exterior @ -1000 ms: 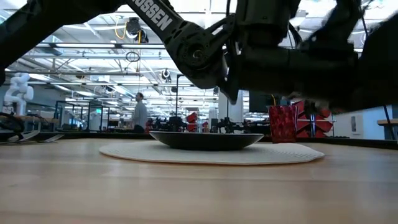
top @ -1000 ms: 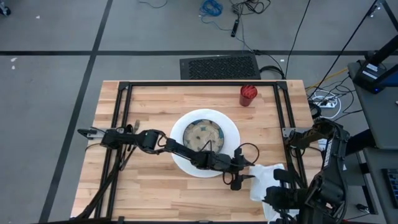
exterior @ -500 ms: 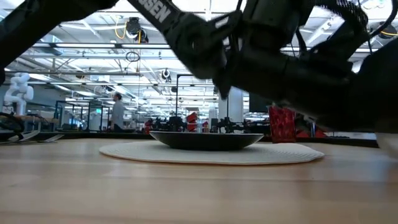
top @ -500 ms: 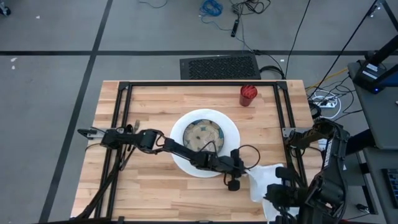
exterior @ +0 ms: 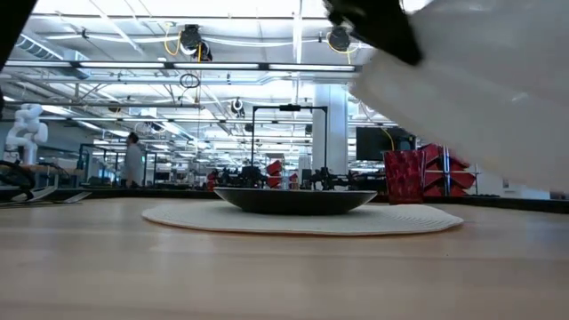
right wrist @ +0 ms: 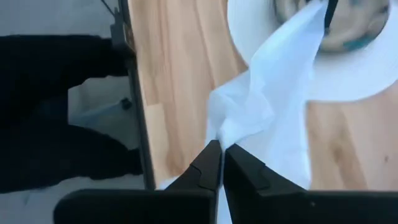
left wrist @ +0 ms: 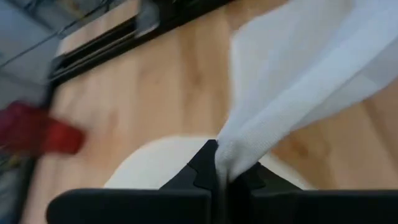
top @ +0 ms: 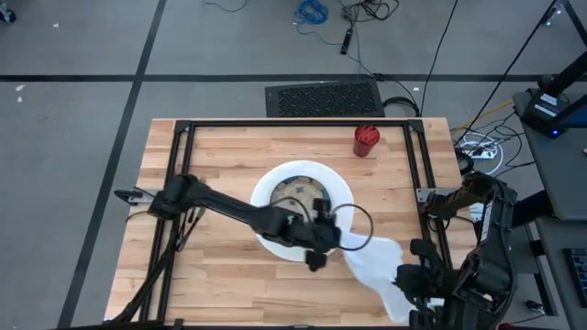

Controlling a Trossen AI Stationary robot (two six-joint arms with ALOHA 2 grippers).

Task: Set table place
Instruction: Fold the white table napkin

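white napkin [top: 371, 259] stretched between the clamped left gripper [top: 323, 240] and clamped right gripper [top: 415, 295], awaiting placement beside the plate [top: 341, 194].

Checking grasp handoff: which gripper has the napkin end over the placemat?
The left gripper, shut on the white napkin at the round placemat edge by the bowl. The right gripper pinches the other end at the table's right edge.

So the napkin [top: 371, 261] stretches between the left gripper [top: 323, 240] and right gripper [top: 417, 286]. Bowl [top: 301, 196] sits on the placemat [top: 266, 206] right behind the left gripper; cup [top: 366, 140] well beyond it.
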